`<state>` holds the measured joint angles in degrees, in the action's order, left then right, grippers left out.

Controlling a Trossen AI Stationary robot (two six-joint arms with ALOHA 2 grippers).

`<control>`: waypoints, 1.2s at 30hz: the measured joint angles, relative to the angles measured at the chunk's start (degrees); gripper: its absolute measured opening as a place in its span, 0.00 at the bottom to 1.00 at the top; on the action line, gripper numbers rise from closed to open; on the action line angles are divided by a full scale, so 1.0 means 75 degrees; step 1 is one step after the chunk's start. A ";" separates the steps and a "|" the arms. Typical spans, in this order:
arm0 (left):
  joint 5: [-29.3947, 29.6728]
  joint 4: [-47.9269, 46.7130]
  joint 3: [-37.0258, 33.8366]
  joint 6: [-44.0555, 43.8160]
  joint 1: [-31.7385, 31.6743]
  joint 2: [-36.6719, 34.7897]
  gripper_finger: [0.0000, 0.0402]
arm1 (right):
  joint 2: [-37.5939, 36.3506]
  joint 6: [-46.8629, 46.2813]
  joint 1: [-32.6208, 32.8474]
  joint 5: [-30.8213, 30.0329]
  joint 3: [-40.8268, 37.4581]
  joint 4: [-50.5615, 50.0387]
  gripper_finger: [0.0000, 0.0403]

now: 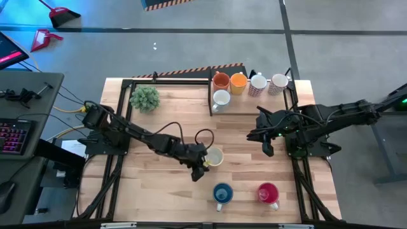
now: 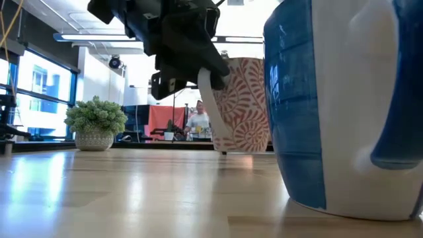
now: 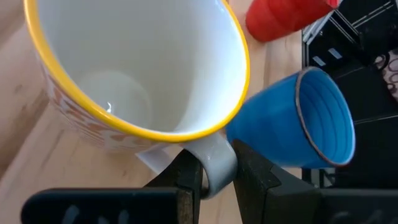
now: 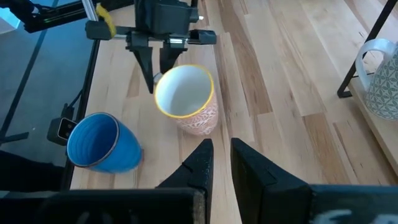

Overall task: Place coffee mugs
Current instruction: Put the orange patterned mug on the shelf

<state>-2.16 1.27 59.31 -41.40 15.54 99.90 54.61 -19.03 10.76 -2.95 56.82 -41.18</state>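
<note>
Glossy and huge against the low camera stands the blue mug (image 2: 344, 106), round-bellied with a white band and thick handle, on pale wood planks. Behind it the left gripper (image 3: 214, 177) pinches the white loop handle of the patterned mug (image 1: 215, 156), a cream cup with a yellow rim and orange swirls, near the table's (image 1: 159, 191) middle. A red-pink mug (image 1: 268, 193) sits beside the blue one at the front edge. Five more mugs (image 1: 248, 84) cluster on the back shelf. The right gripper (image 4: 216, 163) hovers nearby, holding nothing, fingers nearly together. A leafy potted plant (image 1: 145, 97) sits at the back left.
</note>
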 joint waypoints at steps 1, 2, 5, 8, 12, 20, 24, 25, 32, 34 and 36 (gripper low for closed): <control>-0.0042 -0.0005 0.0000 0.0003 -0.0055 -0.0023 0.12 | 0.0000 0.0000 0.0000 -0.0001 0.0000 -0.0012 0.09; -0.0102 0.0020 0.0001 0.0029 -0.0119 -0.0038 0.12 | 0.0000 0.0001 0.0000 -0.0001 0.0000 -0.0025 0.09; -0.0241 0.0029 0.0012 0.0219 -0.0317 -0.0170 0.12 | 0.0000 0.0003 0.0000 -0.0001 0.0000 -0.0027 0.09; -0.0305 0.0109 0.0167 0.0507 -0.0567 -0.0241 0.12 | 0.0000 0.0015 0.0000 -0.0001 0.0000 -0.0024 0.09; -0.0286 -0.0371 0.0810 0.1298 -0.0893 -0.0256 0.11 | 0.0002 0.0077 0.0000 -0.0001 0.0003 -0.0024 0.09; -0.0380 -0.1129 0.1597 0.2411 -0.1702 -0.0275 0.10 | -0.0347 0.0393 0.0022 -0.0623 0.0012 -0.0024 0.09; -0.0433 -0.1171 0.1791 0.2749 -0.2088 -0.0265 0.05 | -0.0936 0.0405 0.0020 -0.1316 0.0015 -0.0021 0.09; -0.0388 -0.1214 0.1865 0.2817 -0.2166 -0.0263 0.03 | -0.1093 0.0406 0.0020 -0.1421 0.0015 -0.0015 0.09; -0.0453 -0.1133 0.2066 0.3343 -0.2323 -0.0243 0.02 | -0.1582 0.0169 0.0020 -0.1397 0.0023 0.0031 0.09; -0.0512 -0.1122 0.2068 0.3393 -0.2274 -0.0228 0.02 | -0.1580 0.0203 0.0020 -0.1395 0.0023 0.0037 0.09; -0.0672 -0.0914 0.2090 0.3392 -0.2248 -0.0081 0.02 | -0.1551 0.0256 0.0016 -0.1401 0.0023 0.0038 0.09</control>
<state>-7.20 -5.59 74.98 -15.95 -1.32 99.30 42.97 -17.11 10.89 -13.46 56.99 -40.90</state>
